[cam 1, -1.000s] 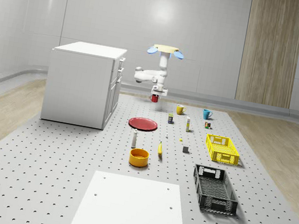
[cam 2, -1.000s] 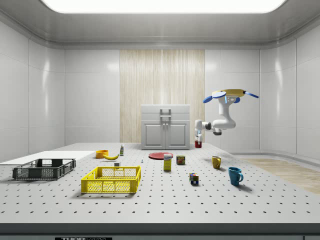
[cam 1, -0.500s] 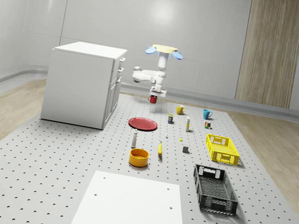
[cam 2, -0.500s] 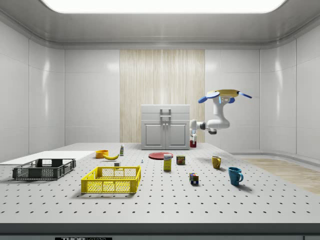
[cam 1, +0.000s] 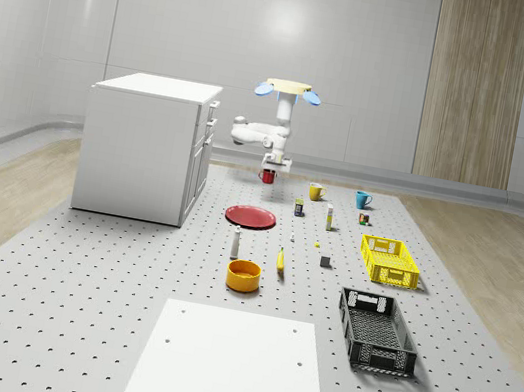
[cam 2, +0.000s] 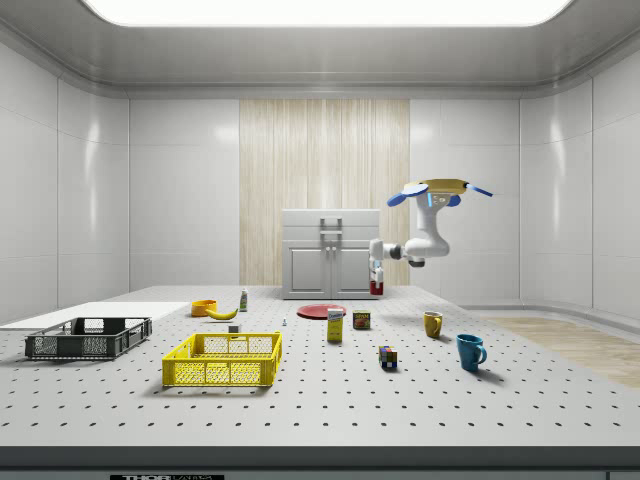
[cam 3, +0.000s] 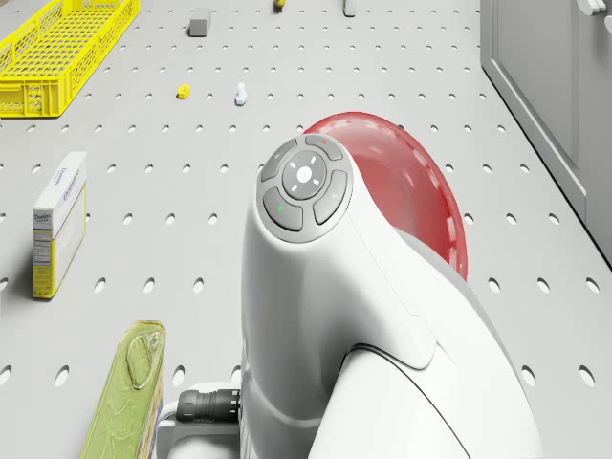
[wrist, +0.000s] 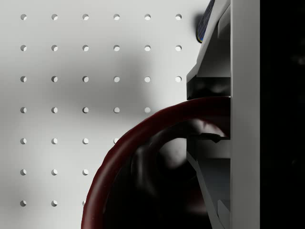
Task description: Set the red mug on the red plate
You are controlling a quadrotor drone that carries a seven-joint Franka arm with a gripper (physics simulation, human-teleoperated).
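Observation:
The red mug (cam 1: pixel 268 176) hangs in the air with my gripper (cam 1: pixel 270 167) shut on its rim, beyond the far edge of the red plate (cam 1: pixel 251 217) that lies flat on the table. The drone (cam 1: pixel 289 89) hovers above the mug. In the side view the mug (cam 2: pixel 377 288) and gripper (cam 2: pixel 377 278) are to the right of the plate (cam 2: pixel 322 312), well above the table. The wrist view looks down into the mug (wrist: pixel 138 143), with one finger (wrist: pixel 212 81) against its rim. In the drone view my arm (cam 3: pixel 316 287) covers part of the plate (cam 3: pixel 430 196).
A white cabinet (cam 1: pixel 147 145) stands beside the plate. Past it are a yellow mug (cam 1: pixel 314 192) and a blue mug (cam 1: pixel 362 200). Nearer the front are a yellow crate (cam 1: pixel 389 260), a black crate (cam 1: pixel 376 330), an orange bowl (cam 1: pixel 243 275), a banana (cam 1: pixel 281 260) and small boxes.
The drone, arm and held mug have moved toward the plate, to the left in the side view. The grip on the mug is unchanged.

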